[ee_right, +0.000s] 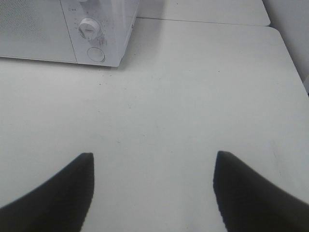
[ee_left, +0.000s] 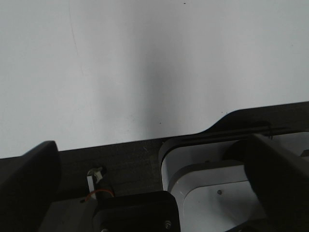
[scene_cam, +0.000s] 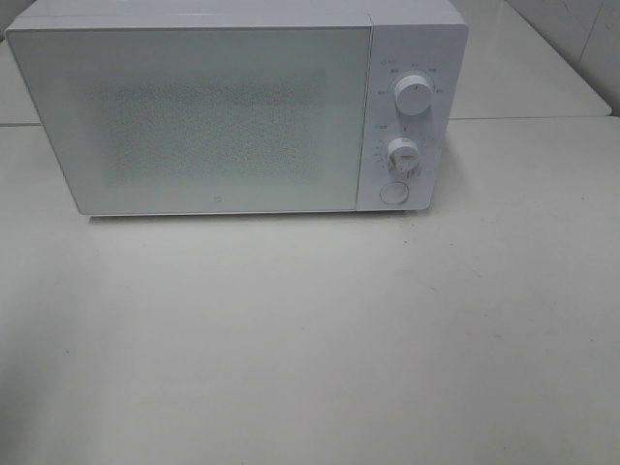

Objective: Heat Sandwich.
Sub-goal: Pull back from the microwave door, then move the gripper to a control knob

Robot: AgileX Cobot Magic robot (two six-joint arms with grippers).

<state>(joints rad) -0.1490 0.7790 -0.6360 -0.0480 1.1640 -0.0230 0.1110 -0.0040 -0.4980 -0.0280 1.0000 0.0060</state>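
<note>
The white worktop [scene_cam: 310, 339] carries one thing in view, a white microwave [scene_cam: 232, 107] at its far side. Its frosted door [scene_cam: 194, 116] is shut. The sandwich shows in no view. It may lie behind that door or off to one side, and I cannot tell which.

Right of the door are an upper dial [scene_cam: 415, 97], a lower dial [scene_cam: 403, 155] and, lowest, a round button [scene_cam: 392, 192].

Neither arm reaches into the high view. The right claw [ee_right: 154, 155] hangs over bare worktop, well short of the microwave, with its jaws wide apart and nothing between them. The left claw [ee_left: 149, 145] is near the worktop's edge, also spread wide and empty.

The step in hand looks like getting the door open, most likely with the round button, and the right claw is the nearer one. It should probably narrow its jaws first so that one fingertip meets the button squarely, and come in low so as not to touch the lower dial just above. The push should be straight, so the microwave does not slide back. The left claw should stay out of the space in front of the door, which needs room to swing.
</note>
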